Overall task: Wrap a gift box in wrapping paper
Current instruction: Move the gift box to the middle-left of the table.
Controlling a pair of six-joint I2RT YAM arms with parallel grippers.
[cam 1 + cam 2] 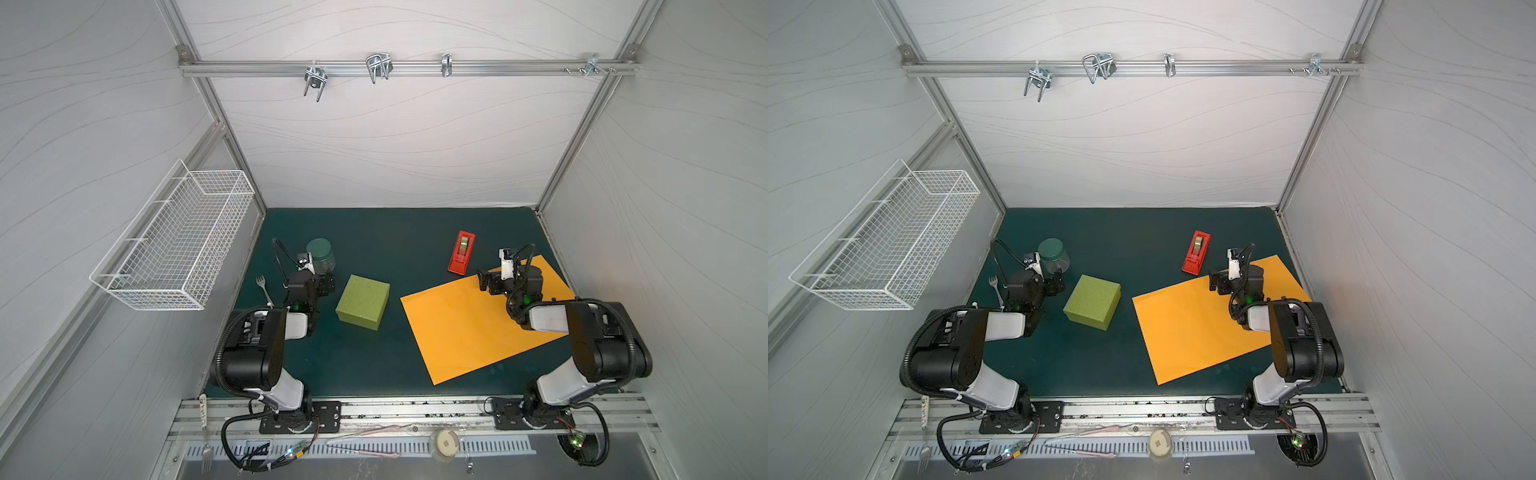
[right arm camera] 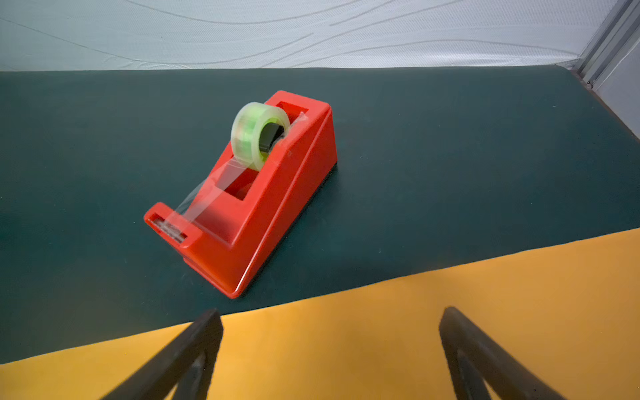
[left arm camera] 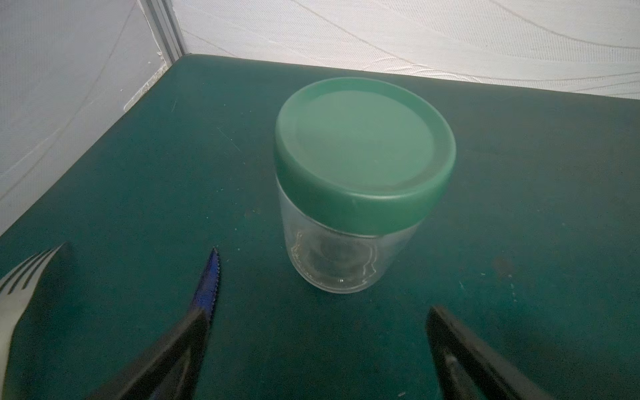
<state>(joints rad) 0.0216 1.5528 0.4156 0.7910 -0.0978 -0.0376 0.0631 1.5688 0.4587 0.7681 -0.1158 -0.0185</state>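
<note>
Nearest your arms' bases, the wrapping paper (image 1: 457, 336) lies flat and uncreased on the dark green mat (image 1: 365, 365). It is on the right side, turned at an angle so that one corner points back toward the bases. A little farther in, the gift box (image 1: 363, 301) sits upright on the bare mat at centre-left, apart from the paper with a strip of mat between them. Your left gripper (image 1: 325, 284) is near the box's left side, its jaws spread wide with nothing between them. A fork (image 1: 264, 286) lies on the mat on the gripper's outer side. Your right gripper (image 2: 331, 311) hangs over the paper's far edge, jaws likewise spread and empty; you cannot tell whether it touches the sheet. Beyond the left gripper a clear jar (image 3: 360, 173) stands upright with its green lid on. Beyond the right one, just off the paper's far edge, rests the red tape dispenser (image 2: 256, 194), a strip of tape drawn to its cutter.
</note>
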